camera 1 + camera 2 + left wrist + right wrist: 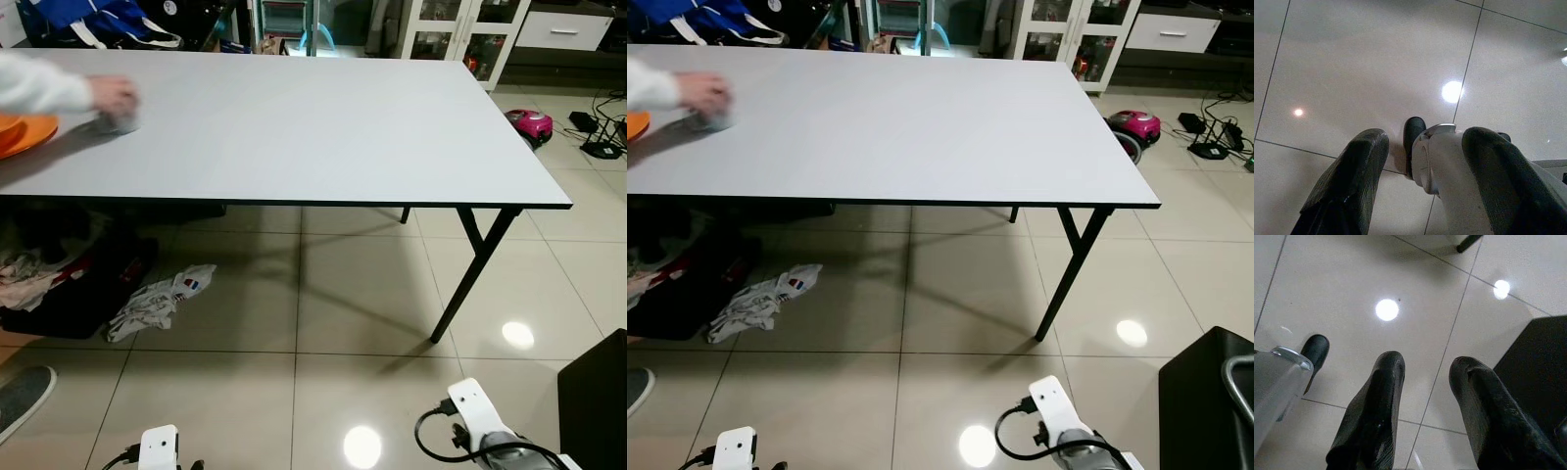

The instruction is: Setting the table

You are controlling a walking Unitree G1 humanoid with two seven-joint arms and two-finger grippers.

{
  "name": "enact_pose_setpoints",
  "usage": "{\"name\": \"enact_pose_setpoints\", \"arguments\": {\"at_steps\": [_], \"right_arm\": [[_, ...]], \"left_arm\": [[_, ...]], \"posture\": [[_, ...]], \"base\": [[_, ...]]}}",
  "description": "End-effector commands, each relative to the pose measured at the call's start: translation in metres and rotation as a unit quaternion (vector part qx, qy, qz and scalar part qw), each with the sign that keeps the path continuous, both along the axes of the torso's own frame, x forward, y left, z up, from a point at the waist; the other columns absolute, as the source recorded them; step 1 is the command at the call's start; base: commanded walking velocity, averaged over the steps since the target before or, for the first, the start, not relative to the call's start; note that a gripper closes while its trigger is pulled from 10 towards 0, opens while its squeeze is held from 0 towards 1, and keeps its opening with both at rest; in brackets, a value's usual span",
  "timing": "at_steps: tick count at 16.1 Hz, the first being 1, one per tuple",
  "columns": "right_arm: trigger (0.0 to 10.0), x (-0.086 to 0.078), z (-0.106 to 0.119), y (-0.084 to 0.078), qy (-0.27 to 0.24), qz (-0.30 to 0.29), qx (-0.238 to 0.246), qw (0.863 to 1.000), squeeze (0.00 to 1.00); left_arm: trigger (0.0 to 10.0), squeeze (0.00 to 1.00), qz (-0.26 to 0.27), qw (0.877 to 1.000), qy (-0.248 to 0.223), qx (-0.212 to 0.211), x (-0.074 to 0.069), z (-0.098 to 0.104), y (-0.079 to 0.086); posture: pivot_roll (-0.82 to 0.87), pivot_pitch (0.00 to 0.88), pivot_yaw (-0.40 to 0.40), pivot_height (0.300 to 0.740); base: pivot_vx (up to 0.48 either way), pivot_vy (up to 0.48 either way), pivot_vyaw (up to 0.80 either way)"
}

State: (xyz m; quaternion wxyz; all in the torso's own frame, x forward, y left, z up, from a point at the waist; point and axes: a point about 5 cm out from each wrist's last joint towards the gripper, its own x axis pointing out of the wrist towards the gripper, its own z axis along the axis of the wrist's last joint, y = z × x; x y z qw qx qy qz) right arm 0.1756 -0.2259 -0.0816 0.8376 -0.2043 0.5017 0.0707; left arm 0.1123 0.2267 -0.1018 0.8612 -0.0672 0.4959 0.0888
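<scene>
1. Glossy beige floor tiles (323, 294) lie before you, with a long grey folding table (313, 137) standing on them.
2. At the table's far left, a person's hand (113, 95) rests on a small grey object (120, 122), just beside an orange plate (24, 132).
3. Crumpled clothes (157, 299) lie on the floor under the table.
4. Your left gripper (1420, 156) hangs low over the tiles, fingers apart, holding nothing.
5. Your right gripper (1425, 396) hangs likewise, fingers apart, beside a black box (1535, 367).
</scene>
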Motion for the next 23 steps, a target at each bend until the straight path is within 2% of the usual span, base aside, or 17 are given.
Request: {"name": "enact_pose_setpoints", "arguments": {"at_steps": [1, 14, 17, 23], "right_arm": [[10.0, 0.0042, 0.0014, 0.0023, 0.000, 0.012, -0.002, 1.000, 0.00], [10.0, 0.0030, -0.0010, 0.0103, 0.006, 0.032, -0.003, 0.999, 0.00], [10.0, 0.0020, -0.0014, 0.0100, 0.007, 0.034, -0.009, 0.999, 0.00], [10.0, -0.0025, -0.0040, 0.0120, 0.012, 0.034, -0.013, 0.999, 0.00]], "left_arm": [[10.0, 0.00, -0.003, 1.000, 0.002, 0.002, 0.0012, -0.0003, -0.0019], [10.0, 0.00, -0.010, 1.000, 0.002, 0.004, 0.0040, 0.0000, -0.0037], [10.0, 0.00, -0.013, 1.000, 0.023, 0.010, 0.0002, -0.0016, -0.0025], [10.0, 0.00, -0.005, 1.000, 0.028, 0.008, -0.0012, -0.0020, -0.0015]], "posture": [[-0.12, 0.000, -0.033, 0.740], [-0.12, 0.000, -0.021, 0.740], [-0.12, 0.000, -0.018, 0.740], [-0.11, 0.000, -0.009, 0.740]], "base": [[0.000, 0.000, 0.00], [0.000, 0.000, 0.00], [0.000, 0.000, 0.00], [0.000, 0.480, 0.00]]}}
